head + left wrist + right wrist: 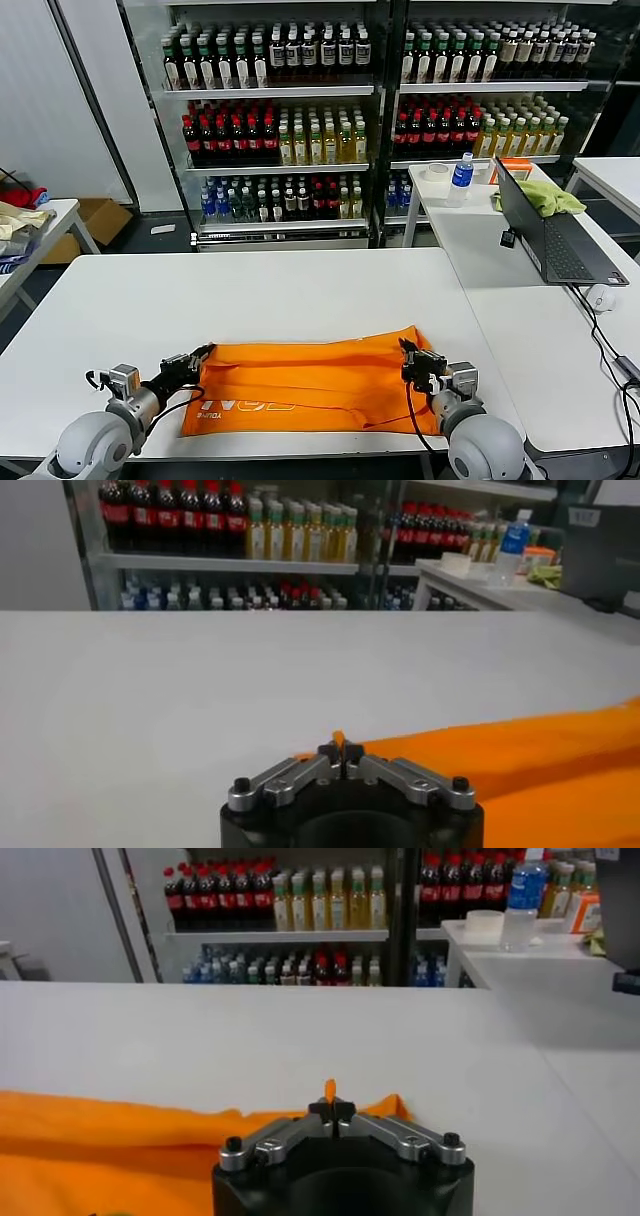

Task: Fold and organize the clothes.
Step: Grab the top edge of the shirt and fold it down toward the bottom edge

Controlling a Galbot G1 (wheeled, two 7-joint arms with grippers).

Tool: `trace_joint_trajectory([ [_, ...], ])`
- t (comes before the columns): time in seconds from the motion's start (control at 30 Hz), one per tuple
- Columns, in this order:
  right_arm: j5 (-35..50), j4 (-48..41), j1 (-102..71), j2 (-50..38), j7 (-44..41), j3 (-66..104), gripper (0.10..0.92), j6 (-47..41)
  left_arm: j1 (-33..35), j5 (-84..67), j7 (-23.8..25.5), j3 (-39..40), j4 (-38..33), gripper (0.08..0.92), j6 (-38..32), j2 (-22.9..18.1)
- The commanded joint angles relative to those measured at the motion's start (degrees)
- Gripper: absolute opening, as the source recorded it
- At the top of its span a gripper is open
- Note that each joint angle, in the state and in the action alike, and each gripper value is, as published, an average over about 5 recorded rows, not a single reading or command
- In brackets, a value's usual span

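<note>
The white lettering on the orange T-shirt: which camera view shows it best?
The head view: the white lettering lies on the orange T-shirt near its front edge. Both wrist views show only orange cloth, no lettering.

One orange T-shirt [310,385] lies at the frame's lower centre, with two grippers, left [207,350] and right [405,346]. One laptop [550,235], one blue-labelled water bottle [460,178] and one yellow-green cloth [548,196] sit upper right.
</note>
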Motion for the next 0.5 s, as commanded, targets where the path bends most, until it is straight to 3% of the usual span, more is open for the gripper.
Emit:
trace_joint_trajectory([
  [0.03, -0.1, 0.5, -0.6, -0.4, -0.2, 0.0, 0.106, 0.0, 2.1, 0.1, 0.0, -0.8, -1.3, 0.082, -0.3, 0.4],
  [0.5, -0.8, -2.2, -0.2, 0.1, -0.8, -0.1, 0.106, 0.5, 7.3, 2.0, -2.4, -2.8, -7.2, 0.082, 3.1, 0.6],
])
